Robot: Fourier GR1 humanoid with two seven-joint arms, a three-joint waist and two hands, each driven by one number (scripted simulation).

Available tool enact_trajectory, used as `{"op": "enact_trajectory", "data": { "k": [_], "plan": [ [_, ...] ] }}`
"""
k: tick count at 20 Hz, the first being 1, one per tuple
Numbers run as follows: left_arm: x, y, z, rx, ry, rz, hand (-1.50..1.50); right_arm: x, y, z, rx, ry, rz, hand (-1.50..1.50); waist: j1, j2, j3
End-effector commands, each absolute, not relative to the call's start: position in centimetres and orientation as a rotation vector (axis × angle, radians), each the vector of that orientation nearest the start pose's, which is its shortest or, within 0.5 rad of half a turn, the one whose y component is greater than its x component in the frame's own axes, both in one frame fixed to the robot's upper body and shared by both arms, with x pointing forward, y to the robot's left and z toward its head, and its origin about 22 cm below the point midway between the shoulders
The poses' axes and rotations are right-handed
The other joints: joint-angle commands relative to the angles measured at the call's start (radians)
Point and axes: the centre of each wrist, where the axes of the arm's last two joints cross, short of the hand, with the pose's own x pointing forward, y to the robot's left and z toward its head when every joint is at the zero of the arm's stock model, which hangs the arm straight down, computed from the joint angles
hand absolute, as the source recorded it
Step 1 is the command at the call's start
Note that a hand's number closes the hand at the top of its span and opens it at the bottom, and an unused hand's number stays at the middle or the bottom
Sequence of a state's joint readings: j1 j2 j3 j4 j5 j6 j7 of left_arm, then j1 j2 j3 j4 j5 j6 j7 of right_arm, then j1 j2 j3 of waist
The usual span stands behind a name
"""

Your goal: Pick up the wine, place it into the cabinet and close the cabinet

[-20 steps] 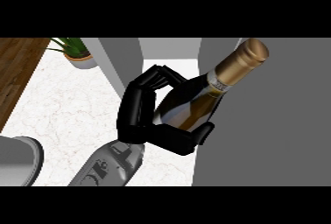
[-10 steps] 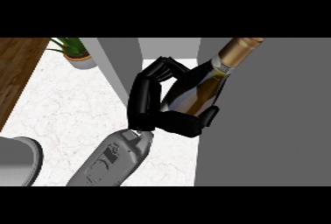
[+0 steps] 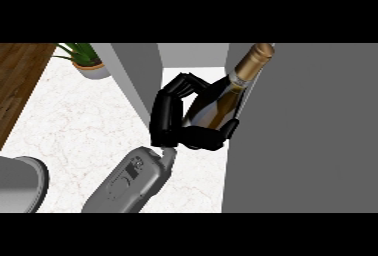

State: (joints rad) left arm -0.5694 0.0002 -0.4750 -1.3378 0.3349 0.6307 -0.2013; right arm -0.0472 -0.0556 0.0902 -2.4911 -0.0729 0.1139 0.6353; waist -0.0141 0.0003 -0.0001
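Wine sits clasped in left hand (neck tilted up-right).

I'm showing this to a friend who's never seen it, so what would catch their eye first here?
First the wine bottle, tilted with its gold-foiled neck toward the upper right, held in a black hand at the view's middle, between two grey cabinet panels. Next the grey forearm rising from the lower edge over the white marble counter. A small potted plant sits at the upper left.
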Motion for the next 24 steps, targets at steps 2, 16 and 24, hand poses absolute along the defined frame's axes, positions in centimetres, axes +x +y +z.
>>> {"op": "enact_trajectory", "data": {
  "k": [2, 16, 24],
  "plan": [
    [31.5, 6.5, 6.5, -0.099, -1.895, 0.042, 1.5, 12.5, -22.4, 21.7, 0.179, -1.937, 0.274, -1.5, 0.007, -0.002, 0.0],
    [34.2, 7.2, 4.1, -0.025, -1.922, 0.084, 1.5, 14.4, -20.5, 21.6, 0.197, -1.943, 0.236, -1.5, 0.006, 0.0, 0.0],
    [36.5, 9.2, 4.1, -0.026, -1.897, 0.074, 1.5, 14.5, -21.5, 20.4, 0.188, -1.929, 0.257, -1.5, 0.006, 0.0, 0.0]
  ]
}}
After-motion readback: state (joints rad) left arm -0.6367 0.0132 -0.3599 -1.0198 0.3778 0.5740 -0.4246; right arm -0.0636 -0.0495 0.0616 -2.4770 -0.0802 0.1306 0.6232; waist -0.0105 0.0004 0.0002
